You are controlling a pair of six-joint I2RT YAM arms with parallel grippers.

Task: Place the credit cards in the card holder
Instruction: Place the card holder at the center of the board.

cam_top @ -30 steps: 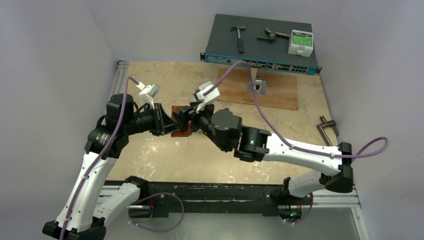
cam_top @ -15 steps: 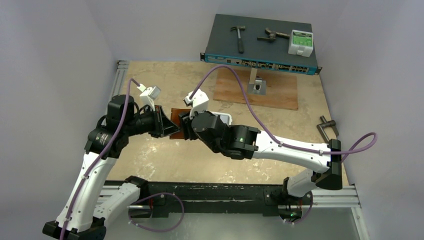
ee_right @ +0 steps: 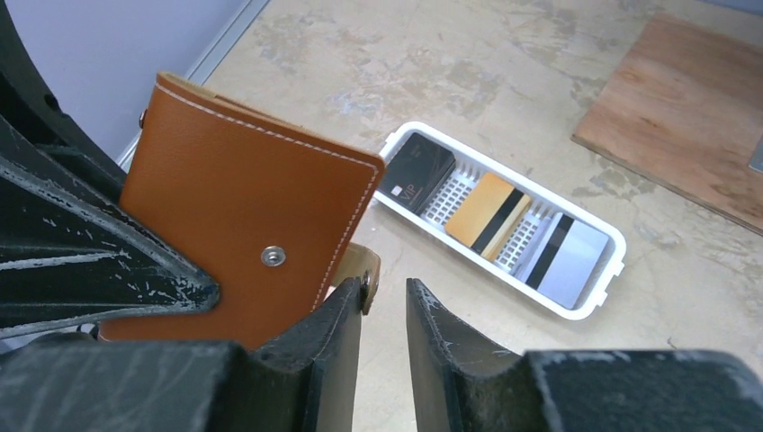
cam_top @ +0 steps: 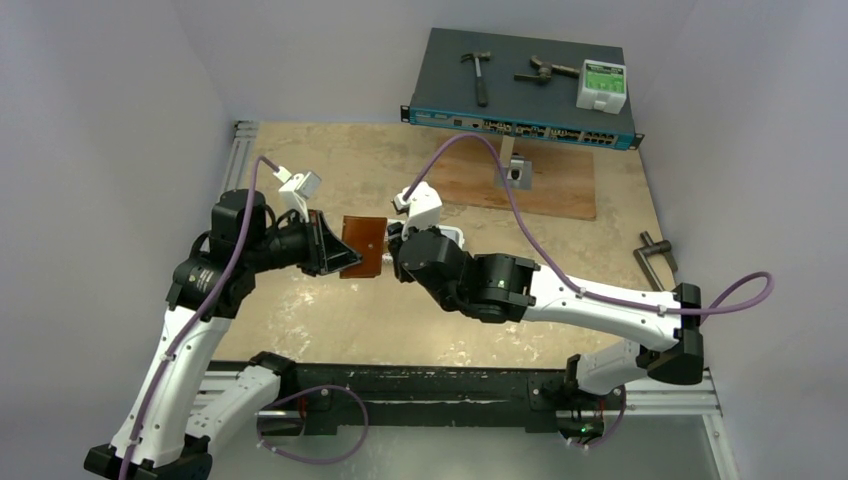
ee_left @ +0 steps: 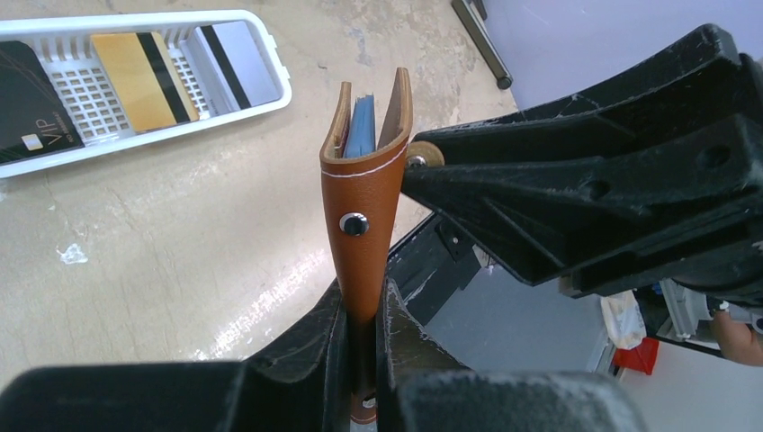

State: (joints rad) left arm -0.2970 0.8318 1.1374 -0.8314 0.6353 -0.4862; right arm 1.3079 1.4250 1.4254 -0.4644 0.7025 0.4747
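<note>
Where the card holder gapes, a bluish card barely shows.

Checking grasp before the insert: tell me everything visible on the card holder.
The card holder is tan-brown leather with white edge stitching and a metal snap stud on its outer face. It is folded, its leaves slightly parted, with a blue card showing between them. The left fingers clamp one end, holding it on edge above the table. Its snap tab sticks out beside one of the right fingers, perhaps touching it; those grip nothing.
</note>
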